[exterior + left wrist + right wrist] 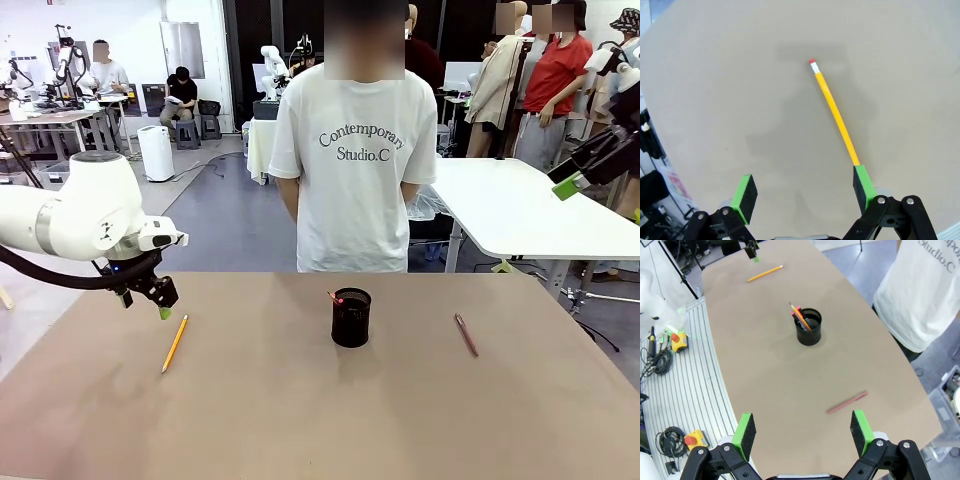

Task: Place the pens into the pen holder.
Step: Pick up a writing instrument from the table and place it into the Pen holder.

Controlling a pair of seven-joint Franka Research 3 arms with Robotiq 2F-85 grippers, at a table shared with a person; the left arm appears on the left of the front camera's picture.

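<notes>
At mid-table, the pen holder (pixel 351 318) holds a pink-tipped pen (pixel 336 298); a yellow pencil (pixel 175 343) and maroon pen (pixel 466 335) lie on the table (pixel 300 420). Over it, the left gripper (pixel 802 175) and right gripper (pixel 801 415) stand open.

- Bright, even overhead light is falling across the desk (pixel 300 420).
- Soft, faint shadows are lying under the left hand (pixel 803 180) and beside the pen holder (pixel 351 318).
- Wide-angle wrist views are curving the desk's edges.
- Front view is rendering sharp.
</notes>
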